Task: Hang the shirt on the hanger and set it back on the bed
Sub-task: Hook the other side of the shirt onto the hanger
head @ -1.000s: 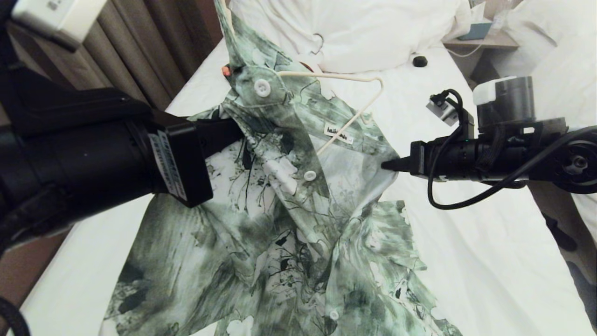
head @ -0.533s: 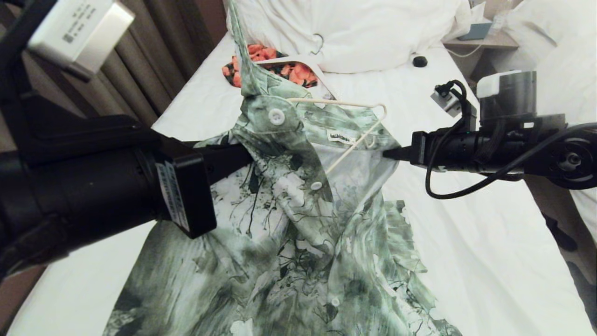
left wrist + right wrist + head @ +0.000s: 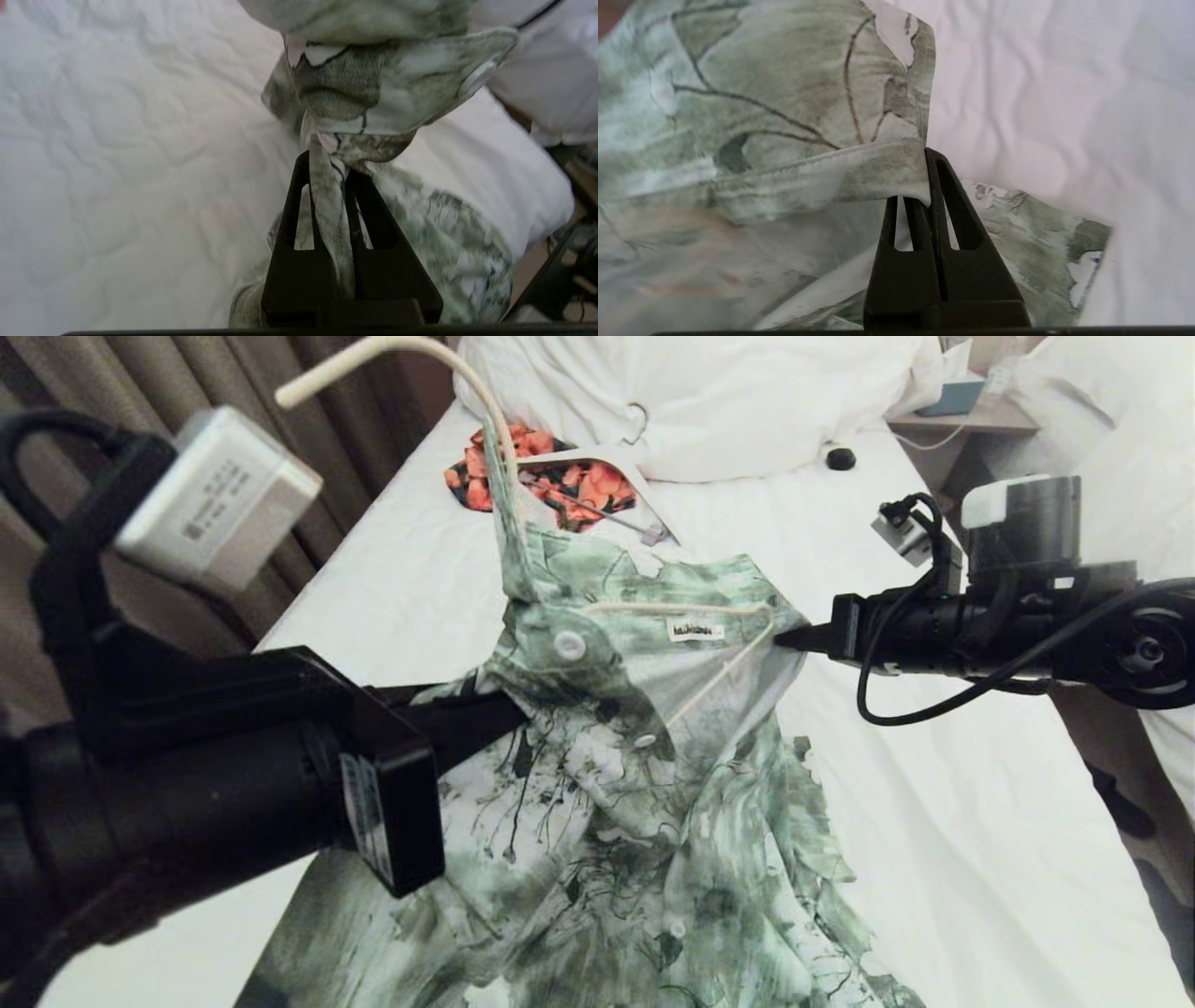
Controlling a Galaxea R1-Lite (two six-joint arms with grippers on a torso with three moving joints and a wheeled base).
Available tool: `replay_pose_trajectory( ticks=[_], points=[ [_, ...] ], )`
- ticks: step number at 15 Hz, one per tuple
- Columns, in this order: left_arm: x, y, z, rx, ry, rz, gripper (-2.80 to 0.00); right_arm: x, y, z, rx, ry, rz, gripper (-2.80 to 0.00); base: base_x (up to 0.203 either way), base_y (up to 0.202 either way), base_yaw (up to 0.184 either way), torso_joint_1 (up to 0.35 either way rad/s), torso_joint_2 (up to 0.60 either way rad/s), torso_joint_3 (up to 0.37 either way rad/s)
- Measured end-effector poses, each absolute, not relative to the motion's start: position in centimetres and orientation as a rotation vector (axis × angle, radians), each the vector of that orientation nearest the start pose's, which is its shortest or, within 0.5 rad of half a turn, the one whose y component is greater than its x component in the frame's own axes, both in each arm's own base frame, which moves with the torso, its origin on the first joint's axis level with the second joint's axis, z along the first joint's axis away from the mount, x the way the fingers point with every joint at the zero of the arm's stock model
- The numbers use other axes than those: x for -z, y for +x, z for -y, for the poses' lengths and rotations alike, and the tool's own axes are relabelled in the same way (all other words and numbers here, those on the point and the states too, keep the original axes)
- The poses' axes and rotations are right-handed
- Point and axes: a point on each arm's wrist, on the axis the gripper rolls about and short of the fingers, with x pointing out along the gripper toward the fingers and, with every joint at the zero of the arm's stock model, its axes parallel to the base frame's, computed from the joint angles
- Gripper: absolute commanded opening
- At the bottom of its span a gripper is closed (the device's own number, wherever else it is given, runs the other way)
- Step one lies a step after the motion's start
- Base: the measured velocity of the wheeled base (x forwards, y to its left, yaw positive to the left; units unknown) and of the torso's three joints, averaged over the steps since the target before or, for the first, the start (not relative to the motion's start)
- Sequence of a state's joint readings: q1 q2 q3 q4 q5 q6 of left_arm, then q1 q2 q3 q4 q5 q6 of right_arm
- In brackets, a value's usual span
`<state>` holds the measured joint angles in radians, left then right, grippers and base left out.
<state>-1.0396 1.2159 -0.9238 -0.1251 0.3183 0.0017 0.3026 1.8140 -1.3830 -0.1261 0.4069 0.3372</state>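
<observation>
The pale green leaf-print shirt [image 3: 616, 821] hangs lifted over the bed [image 3: 934, 821], its lower part trailing on the sheet. The cream hanger [image 3: 691, 609] sits inside the shoulders, its bar showing below the label. Its hook [image 3: 411, 347] curves up above the raised collar. My left gripper [image 3: 509, 709] is shut on a fold of shirt cloth beside the collar, seen running between the fingers [image 3: 299, 196] in the left wrist view. My right gripper [image 3: 780, 637] is shut on the shirt's other shoulder edge [image 3: 859, 172], level with the hanger's end.
An orange-and-black garment [image 3: 579, 481] on a thick white hanger lies near the bunched duvet [image 3: 709, 401] at the head. A small black object [image 3: 840, 458] sits on the sheet. Curtains [image 3: 280, 392] stand at the left; a nightstand [image 3: 971, 418] and another bed [image 3: 1120, 476] are at the right.
The left gripper has come down and the right has risen slightly with the shirt. The collar and hanger moved down in the head view, the hook now shows, and the orange garment behind is uncovered.
</observation>
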Motion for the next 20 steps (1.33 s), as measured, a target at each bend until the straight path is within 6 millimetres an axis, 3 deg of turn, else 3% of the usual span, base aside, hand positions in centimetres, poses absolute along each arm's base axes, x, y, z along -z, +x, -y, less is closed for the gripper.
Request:
replay_pose_trajectory(
  ticks=[7, 12, 20],
  points=[
    [-27.0, 10.1, 15.6, 0.697, 0.147, -0.172, -2.80, -26.9, 33.1, -11.5, -0.659, 0.335, -0.400, -2.80, 0.000, 0.000, 0.000, 0.000, 0.00, 0.000],
    [-26.5, 10.9, 17.0, 0.695, 0.150, -0.169, -2.80, -29.8, 29.7, -12.2, -0.717, 0.349, -0.373, -2.80, 0.000, 0.000, 0.000, 0.000, 0.00, 0.000],
    [-26.3, 13.3, 21.0, 0.686, -0.035, 0.046, -2.80, -34.7, 24.4, -12.6, -0.825, 0.375, -0.264, -2.80, 0.000, 0.000, 0.000, 0.000, 0.00, 0.000]
  ],
)
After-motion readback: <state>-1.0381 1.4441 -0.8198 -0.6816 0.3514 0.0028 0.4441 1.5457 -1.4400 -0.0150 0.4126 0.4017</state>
